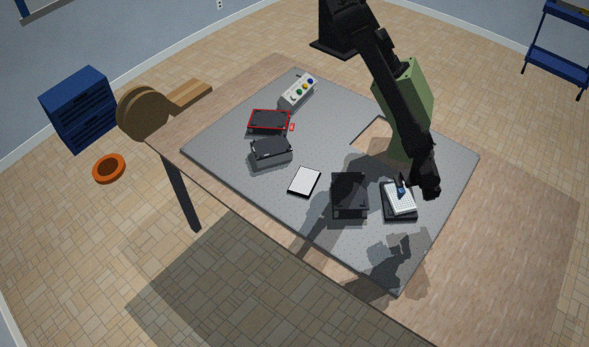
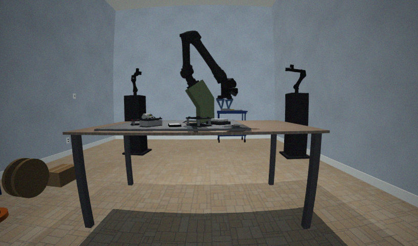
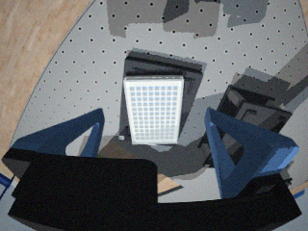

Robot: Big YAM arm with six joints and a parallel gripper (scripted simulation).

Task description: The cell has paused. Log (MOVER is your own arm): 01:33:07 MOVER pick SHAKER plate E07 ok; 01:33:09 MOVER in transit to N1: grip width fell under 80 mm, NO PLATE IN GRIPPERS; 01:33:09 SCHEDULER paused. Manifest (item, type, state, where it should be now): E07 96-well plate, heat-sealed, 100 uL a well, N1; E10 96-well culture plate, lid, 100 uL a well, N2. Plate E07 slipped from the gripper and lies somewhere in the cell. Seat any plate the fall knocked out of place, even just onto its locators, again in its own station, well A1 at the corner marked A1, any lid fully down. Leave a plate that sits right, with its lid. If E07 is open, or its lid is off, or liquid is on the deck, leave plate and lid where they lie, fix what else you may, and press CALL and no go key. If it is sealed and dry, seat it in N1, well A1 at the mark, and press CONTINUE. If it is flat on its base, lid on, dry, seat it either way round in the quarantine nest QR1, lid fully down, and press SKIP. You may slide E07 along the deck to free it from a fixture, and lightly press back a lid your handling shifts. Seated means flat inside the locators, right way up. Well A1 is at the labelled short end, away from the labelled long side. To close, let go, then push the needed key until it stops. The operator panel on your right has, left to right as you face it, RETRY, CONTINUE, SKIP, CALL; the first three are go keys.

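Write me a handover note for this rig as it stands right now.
Gripper: open, empty, hovering over the white well plate.
That plate sits on the black nest at the deck's right, slightly askew to it; whether it is inside the locators is unclear.
The neighbouring raised black nest holds nothing.
A flat white plate lies loose on the grey deck.
Red-outlined nest holds nothing.
Done: nothing seated, no key pressed on the operator panel.
Left: everything.

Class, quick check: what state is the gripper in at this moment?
Gripper: open, holding nothing, hanging above the white well plate.
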